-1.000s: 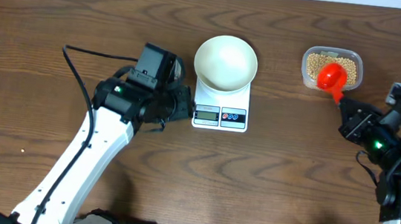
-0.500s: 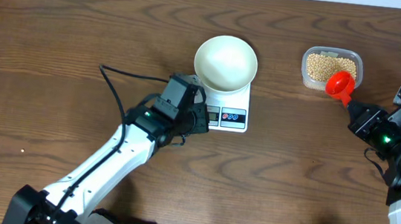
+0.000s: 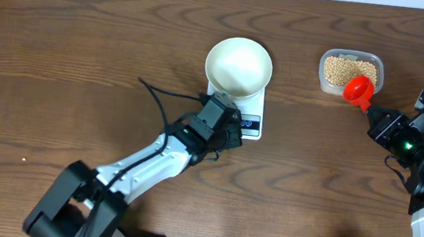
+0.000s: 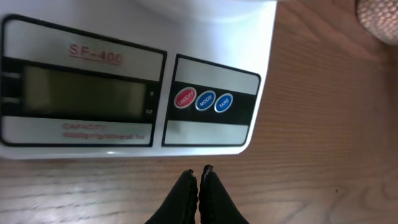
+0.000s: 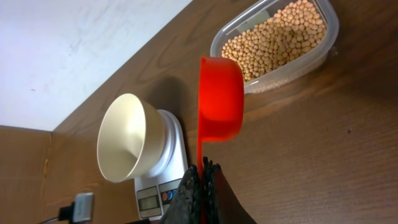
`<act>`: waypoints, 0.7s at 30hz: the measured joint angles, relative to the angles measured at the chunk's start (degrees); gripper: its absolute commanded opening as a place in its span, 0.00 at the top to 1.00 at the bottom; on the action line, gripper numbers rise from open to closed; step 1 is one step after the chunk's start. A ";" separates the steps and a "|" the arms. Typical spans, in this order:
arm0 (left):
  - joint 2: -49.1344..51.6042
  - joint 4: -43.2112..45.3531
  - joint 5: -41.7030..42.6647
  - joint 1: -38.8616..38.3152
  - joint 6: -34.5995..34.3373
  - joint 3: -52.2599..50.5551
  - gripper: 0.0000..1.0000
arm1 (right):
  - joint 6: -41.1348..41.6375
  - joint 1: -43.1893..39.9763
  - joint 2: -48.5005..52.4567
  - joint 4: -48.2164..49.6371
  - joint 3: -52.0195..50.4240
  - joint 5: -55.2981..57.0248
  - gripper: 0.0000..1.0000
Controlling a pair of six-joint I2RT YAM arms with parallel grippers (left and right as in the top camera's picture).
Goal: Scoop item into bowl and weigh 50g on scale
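The white bowl [image 3: 238,65] stands empty on the white scale [image 3: 251,107], also seen in the right wrist view [image 5: 127,144]. In the left wrist view the scale [image 4: 261,68] fills the top, its display [image 4: 81,93] blank, with red and blue buttons [image 4: 204,100]. My left gripper [image 4: 199,174] is shut and empty, just in front of the scale's button panel. My right gripper [image 5: 203,165] is shut on the handle of a red scoop [image 5: 221,99], held beside the clear tub of tan beans [image 5: 283,40]. The scoop [image 3: 359,90] hangs over the tub's front right corner.
The clear tub [image 3: 349,71] sits at the back right of the wooden table. A black cable [image 3: 162,105] trails from my left arm. A white wall edge runs along the table's far side.
My left arm has swung right, from left of the scale to just in front of its buttons. My right gripper lowered the red scoop toward the tub's front right corner, then held still.
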 measured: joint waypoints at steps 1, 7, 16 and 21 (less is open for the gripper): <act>0.59 0.85 -0.13 -0.04 -0.37 -0.02 0.93 | -0.04 0.00 0.00 -0.02 0.00 0.00 0.99; 1.97 3.91 -3.45 -0.07 -1.64 -0.02 0.93 | -0.48 0.00 0.00 -0.04 0.00 0.11 0.99; 2.01 6.64 -7.93 -0.09 1.38 -0.02 0.93 | -0.63 0.00 0.00 -0.07 0.00 0.13 0.99; 2.03 6.56 -8.52 -0.17 3.26 -0.02 0.93 | -0.63 0.00 0.00 -0.07 0.00 0.15 0.99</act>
